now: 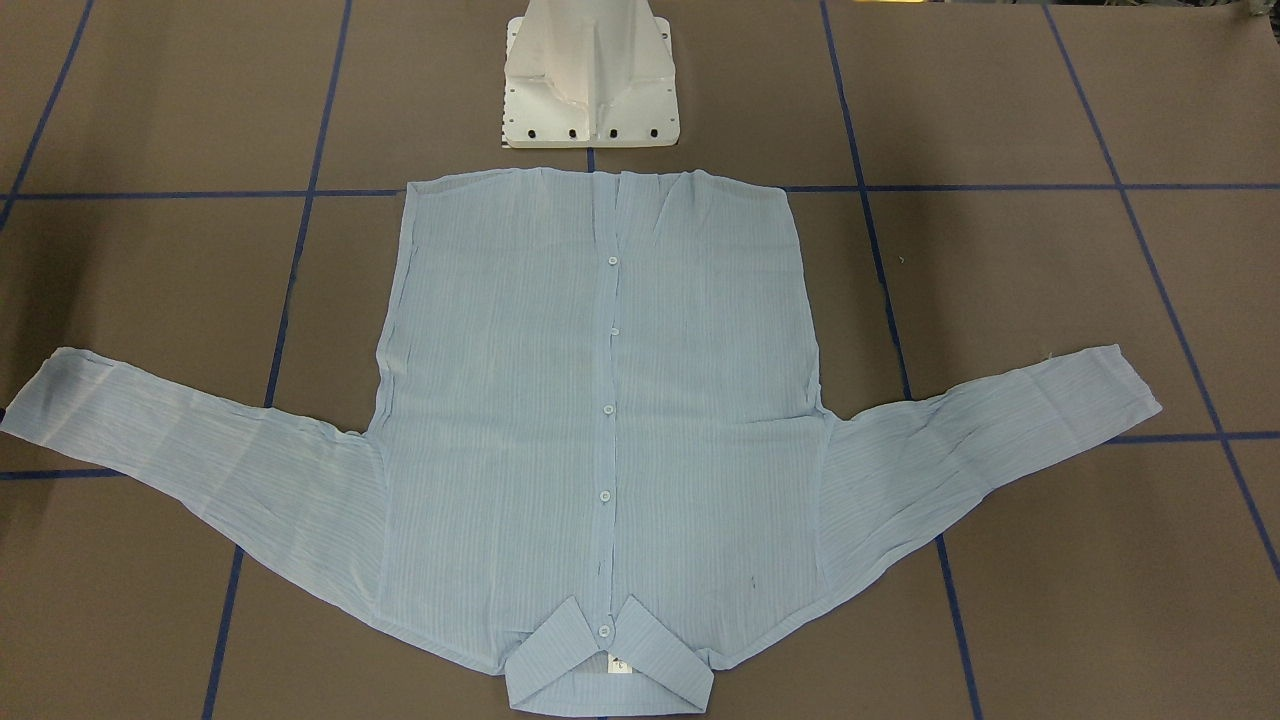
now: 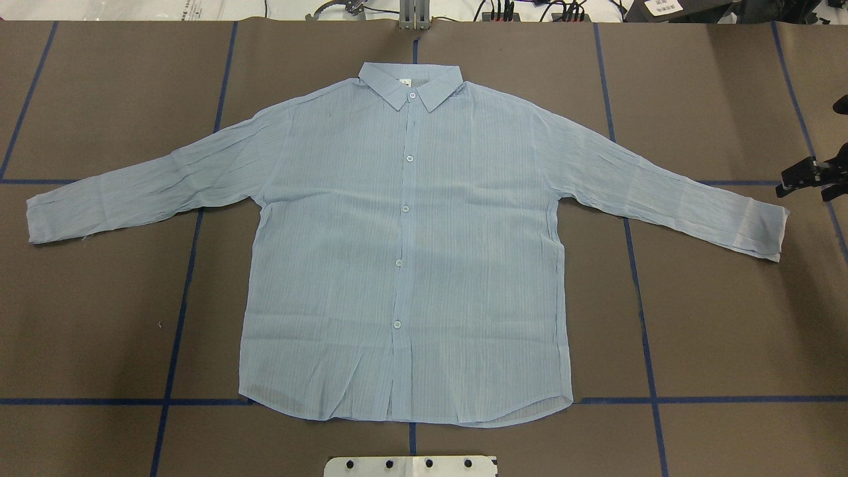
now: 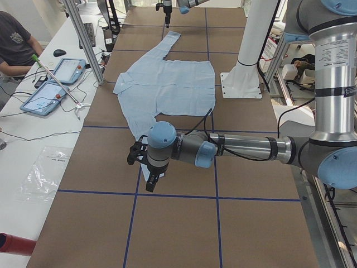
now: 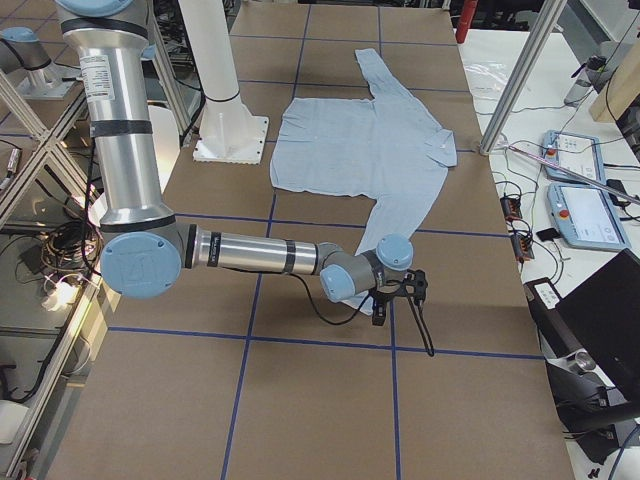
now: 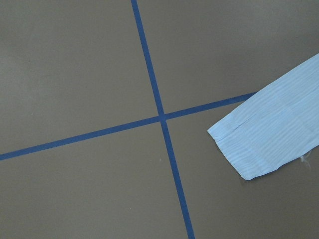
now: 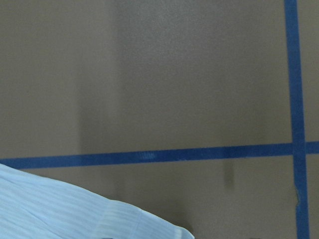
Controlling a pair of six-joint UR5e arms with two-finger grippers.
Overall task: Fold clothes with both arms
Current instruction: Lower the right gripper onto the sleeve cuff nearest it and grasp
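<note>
Light-blue shirt [image 2: 464, 265] spread flat; white pedestal [image 1: 590, 90] near hem.

The shirt [image 2: 477, 265] is thin, crinkled, semi-sheer cloth; the table cover [image 2: 729, 318] is matt and paper-like.

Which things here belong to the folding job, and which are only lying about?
Job: shirt, left gripper, right gripper.
Lying about: pedestal, tablets, plastic bag, mouse.
</note>
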